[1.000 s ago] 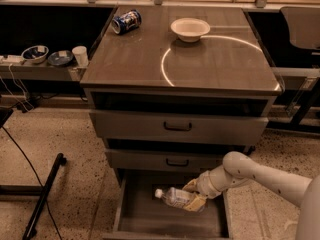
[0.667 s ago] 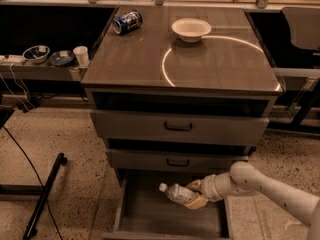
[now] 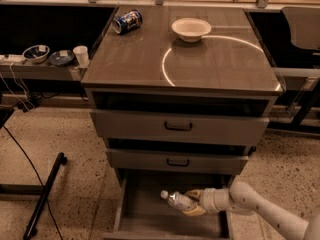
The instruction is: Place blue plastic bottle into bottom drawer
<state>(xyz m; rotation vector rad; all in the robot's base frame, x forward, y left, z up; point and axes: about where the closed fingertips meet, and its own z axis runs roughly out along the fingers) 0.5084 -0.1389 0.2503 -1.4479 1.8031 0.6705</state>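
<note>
a: what is the room like?
b: a speckled floor [image 3: 70,149], a grey cabinet [image 3: 210,64] with a ring of light [image 3: 162,66] on top, a low shelf [image 3: 30,70] on the left, dark at the back.
a: where is the gripper [image 3: 192,204]?
b: low in the bottom drawer [image 3: 150,220], holding the blue plastic bottle [image 3: 175,199].

Gripper [image 3: 194,204] low centre-right, jaws clamped, arm [image 3: 267,215] outstretched

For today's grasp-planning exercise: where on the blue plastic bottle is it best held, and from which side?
Grip the blue plastic bottle across its round body near the base, coming from the picture's right: it lies sideways, white cap pointing left, over the bottom drawer. The gripper, low inside the drawer's right side, is shut on it that way.
</note>
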